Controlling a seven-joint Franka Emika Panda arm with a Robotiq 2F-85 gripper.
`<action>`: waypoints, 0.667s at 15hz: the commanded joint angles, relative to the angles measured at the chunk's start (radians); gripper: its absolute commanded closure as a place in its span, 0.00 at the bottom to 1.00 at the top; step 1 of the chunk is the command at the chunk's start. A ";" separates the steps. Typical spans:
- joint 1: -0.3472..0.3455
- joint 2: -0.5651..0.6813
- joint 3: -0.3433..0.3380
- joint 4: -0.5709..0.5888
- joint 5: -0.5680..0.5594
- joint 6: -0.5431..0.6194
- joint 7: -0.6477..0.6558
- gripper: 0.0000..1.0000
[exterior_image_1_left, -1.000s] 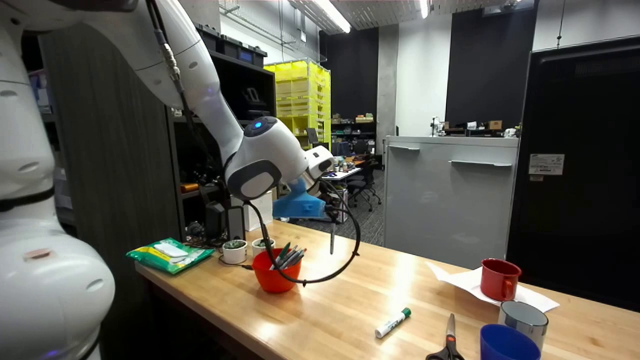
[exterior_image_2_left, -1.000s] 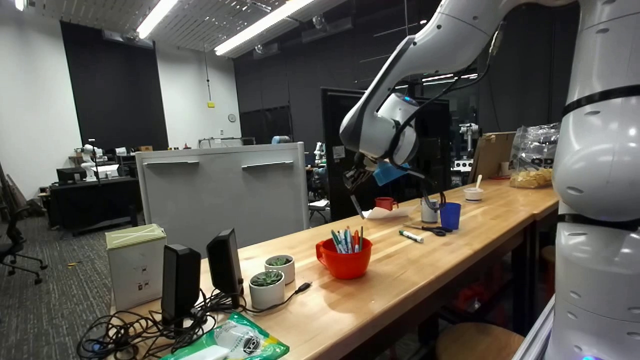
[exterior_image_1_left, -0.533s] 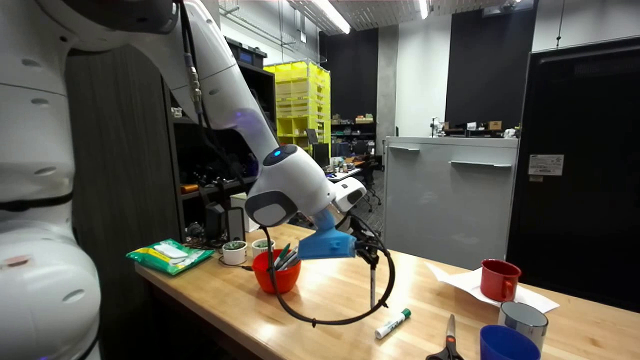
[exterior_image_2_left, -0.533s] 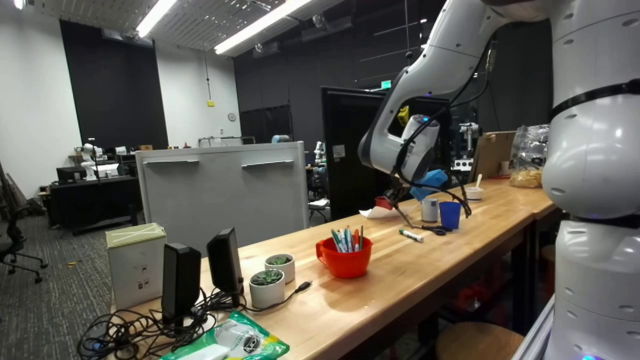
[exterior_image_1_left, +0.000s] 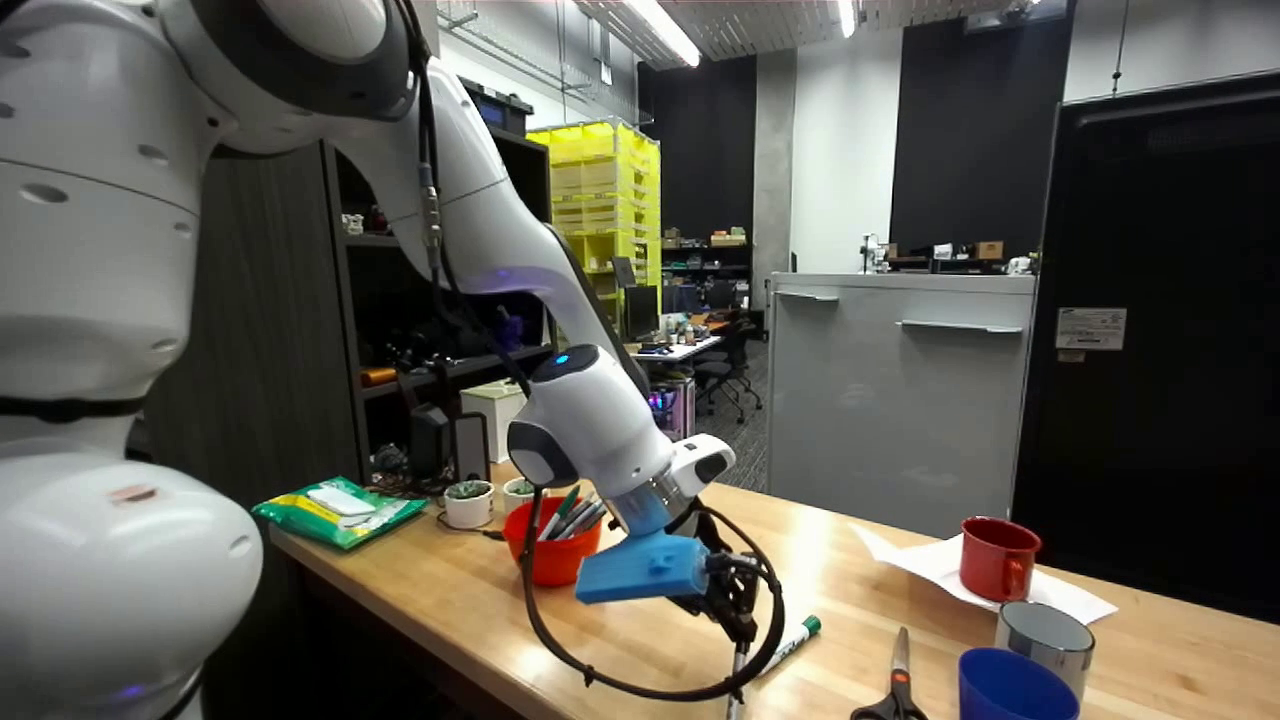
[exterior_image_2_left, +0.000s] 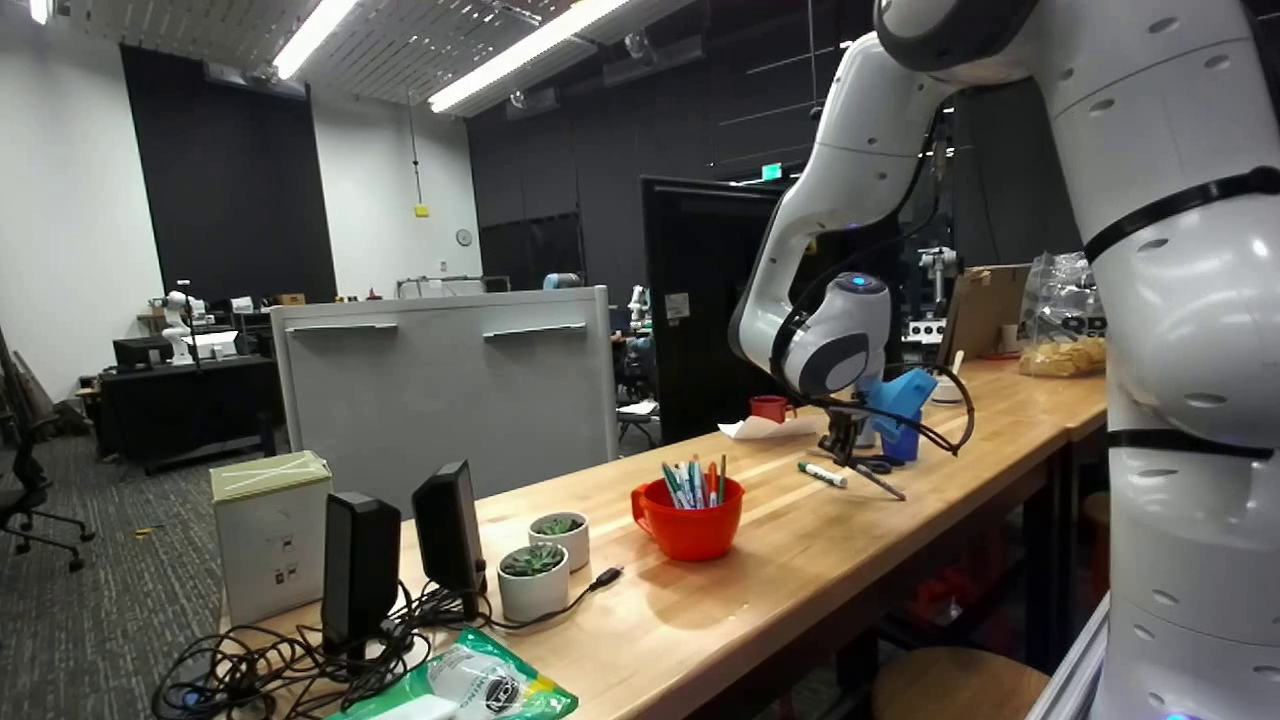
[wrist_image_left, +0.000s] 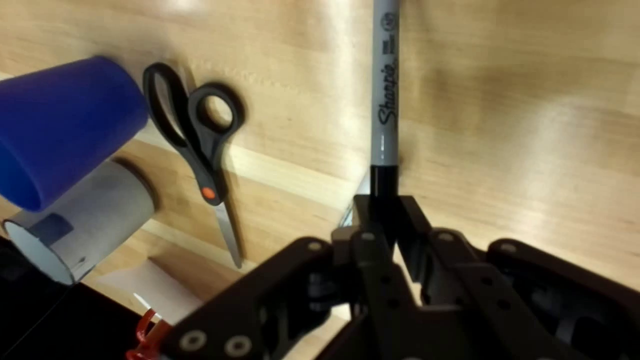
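The gripper (wrist_image_left: 385, 202) clasps the Sharpie (wrist_image_left: 385, 100), its long axis slanting down, apparently toward the table edge (exterior_image_2_left: 870, 562).

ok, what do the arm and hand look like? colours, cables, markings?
Arm: glossy white, rounded segments, dark grey joint caps, black bands lower down, blue light near the wrist. Black cables run along it and loop out at the end. Hand: black, jointed, pale round pins; blue piece mounted next to it. No legible lettering.

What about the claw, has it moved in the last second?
Yes. Against the red bowl in an exterior view, the claw has moved down and picture-right: it showed higher than the bowl, and now shows lower.
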 joint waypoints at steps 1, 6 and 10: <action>0.193 0.071 -0.126 0.034 0.188 0.019 -0.161 0.96; 0.339 0.086 -0.202 0.063 0.374 0.012 -0.341 0.96; 0.394 0.068 -0.234 0.093 0.477 0.013 -0.462 0.56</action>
